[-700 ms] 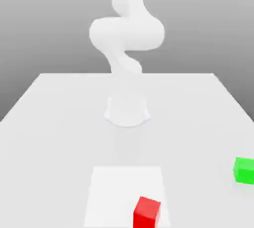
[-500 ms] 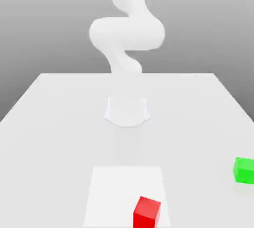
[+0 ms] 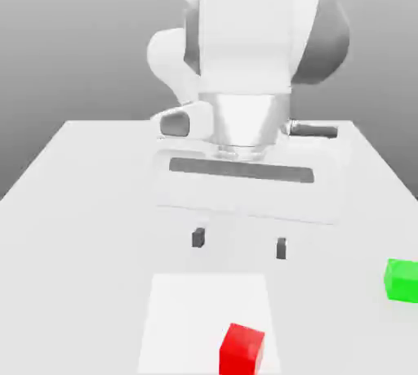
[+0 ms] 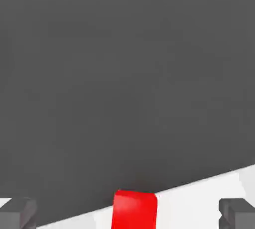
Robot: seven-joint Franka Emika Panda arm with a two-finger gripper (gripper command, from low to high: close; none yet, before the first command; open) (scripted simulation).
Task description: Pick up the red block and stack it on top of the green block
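A: Two cubes w/ the same build – small matte bright red block (image 3: pixel 242 349) and small matte bright green block (image 3: pixel 402 279). Landmark = the red one. It sits on the pale square patch (image 3: pixel 188 316) of the white surface (image 3: pixel 82 202), toward the patch's near corner on the exterior view's right. Green is well apart from it, off toward the exterior view's right and a bit farther back.

B: Gripper (image 3: pixel 239 240)?

A: Wide open, nothing in it, hanging above the surface behind the red block. Dark fingertips (image 3: pixel 198 238) not around it yet.

B: Risks?

A: Imo main one: the red block isn't centred under the jaws. If the descent isn't shifted toward it, a fingertip could land on its top or nudge it sideways.

B: And later?

A: Long carry to green. Off-centre grip → tilted block, sloppy release, red could slide off or knock green away.
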